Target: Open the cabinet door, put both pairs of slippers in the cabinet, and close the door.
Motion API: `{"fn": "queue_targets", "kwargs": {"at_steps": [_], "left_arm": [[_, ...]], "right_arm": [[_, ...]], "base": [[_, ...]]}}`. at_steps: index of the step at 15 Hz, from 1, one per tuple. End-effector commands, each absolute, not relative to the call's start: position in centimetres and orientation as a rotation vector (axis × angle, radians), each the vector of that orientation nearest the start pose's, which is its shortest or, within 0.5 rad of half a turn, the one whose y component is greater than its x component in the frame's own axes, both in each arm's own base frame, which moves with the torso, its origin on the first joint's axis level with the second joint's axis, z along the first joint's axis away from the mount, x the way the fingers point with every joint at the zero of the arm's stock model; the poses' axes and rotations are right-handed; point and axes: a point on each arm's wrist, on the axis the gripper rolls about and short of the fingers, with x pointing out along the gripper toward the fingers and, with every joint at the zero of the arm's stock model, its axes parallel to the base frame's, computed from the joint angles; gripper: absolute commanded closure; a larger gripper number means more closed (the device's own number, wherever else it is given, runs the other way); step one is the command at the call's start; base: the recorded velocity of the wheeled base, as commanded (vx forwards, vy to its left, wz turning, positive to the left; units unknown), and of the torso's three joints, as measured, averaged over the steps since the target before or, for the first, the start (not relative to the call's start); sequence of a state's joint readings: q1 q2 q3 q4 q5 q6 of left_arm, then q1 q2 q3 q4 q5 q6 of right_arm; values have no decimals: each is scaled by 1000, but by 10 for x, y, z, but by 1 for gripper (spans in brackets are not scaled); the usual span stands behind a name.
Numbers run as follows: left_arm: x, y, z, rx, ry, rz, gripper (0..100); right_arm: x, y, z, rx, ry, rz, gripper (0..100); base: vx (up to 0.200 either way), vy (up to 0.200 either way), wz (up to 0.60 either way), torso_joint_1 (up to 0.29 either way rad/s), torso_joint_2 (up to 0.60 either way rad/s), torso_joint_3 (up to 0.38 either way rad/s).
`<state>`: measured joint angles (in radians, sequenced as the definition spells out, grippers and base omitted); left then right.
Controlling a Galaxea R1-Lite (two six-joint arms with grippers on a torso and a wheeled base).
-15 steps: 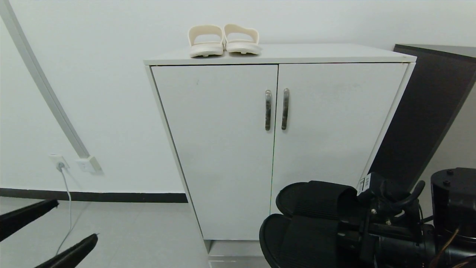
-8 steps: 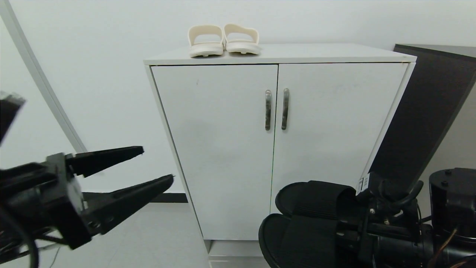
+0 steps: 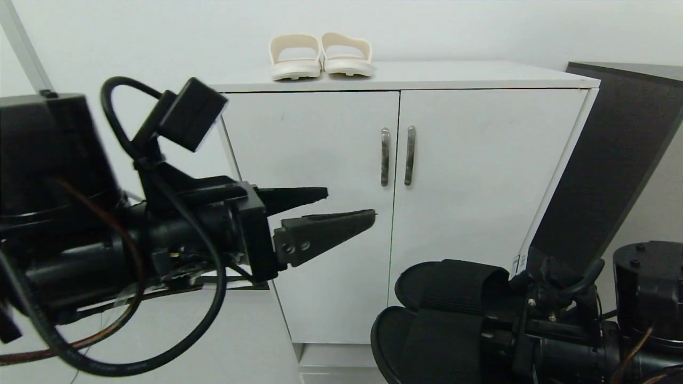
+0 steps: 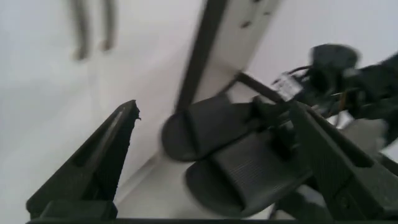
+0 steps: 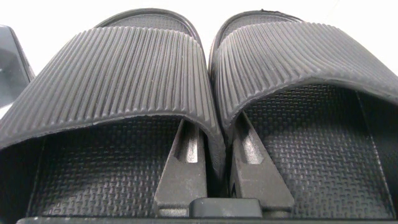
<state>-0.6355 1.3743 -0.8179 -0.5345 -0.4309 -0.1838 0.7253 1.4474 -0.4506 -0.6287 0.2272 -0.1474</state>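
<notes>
Cabinet doors (image 3: 320,144) shut, nothing stowed; cream slippers (image 3: 320,56) at upper centre. My left tool (image 3: 349,202) gapes empty at centre-left; my right tool (image 5: 214,134) pinches the black slippers (image 3: 443,314) at lower right.

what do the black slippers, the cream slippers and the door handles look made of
Black slippers: likely rubber or soft foam, matte; ribbed straps and a stippled footbed look moulded.
Cream slippers: probably moulded foam or rubber, smooth and matte, each seemingly one piece.
Door handles: apparently metal, polished, with streaky light and dark reflections.
</notes>
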Motion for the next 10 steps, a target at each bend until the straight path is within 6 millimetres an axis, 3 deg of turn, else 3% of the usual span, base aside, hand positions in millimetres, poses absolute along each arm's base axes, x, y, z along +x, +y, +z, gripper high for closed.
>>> {"fn": "queue_targets", "kwargs": {"at_steps": [1, 10], "left_arm": [[203, -172, 261, -192, 182, -1159, 0], [268, -229, 271, -312, 226, -1261, 0]], "right_arm": [[159, 148, 155, -229, 302, 970, 100], [159, 148, 153, -231, 313, 971, 100]], "base": [[0, 0, 0, 0, 0, 0], [0, 0, 0, 0, 0, 0]]}}
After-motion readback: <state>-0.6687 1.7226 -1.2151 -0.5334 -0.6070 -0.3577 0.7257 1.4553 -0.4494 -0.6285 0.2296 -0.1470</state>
